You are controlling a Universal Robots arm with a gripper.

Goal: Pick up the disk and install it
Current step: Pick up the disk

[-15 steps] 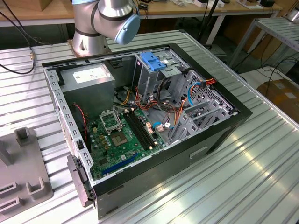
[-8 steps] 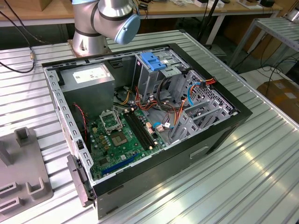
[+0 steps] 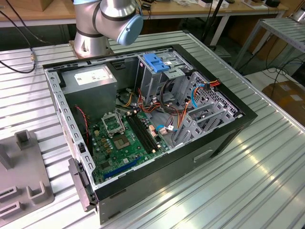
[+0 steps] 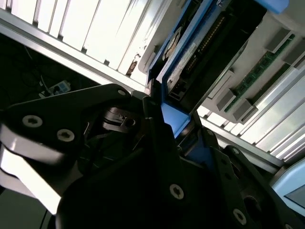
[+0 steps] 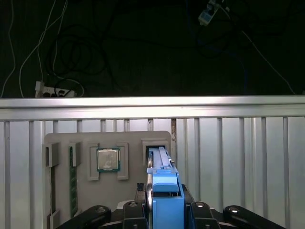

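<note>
In the first wrist view the disk [image 5: 161, 160] stands on edge, its blue carrier frame [image 5: 166, 202] towards me and its far end at a slot of the grey fixture tray [image 5: 131, 188]. My gripper [image 5: 165, 212] is shut on it, one black finger [image 5: 143, 210] pressed against each side of the blue frame. In the second wrist view the disk [image 4: 190, 57] shows its circuit-board face and blue edge, rising out of my gripper [image 4: 174, 119]. One fingertip [image 4: 151, 102] touches the carrier there.
The tray also holds a processor chip [image 5: 107, 159] and a memory stick [image 5: 73, 181]. In the exterior view an open computer case [image 3: 224, 138] lies on the slatted metal table, with motherboard [image 3: 124, 138], power supply [image 3: 90, 78], drive cage and a bare blue bracket [image 3: 156, 62]. The fixture tray [image 3: 24, 186] lies at that view's left.
</note>
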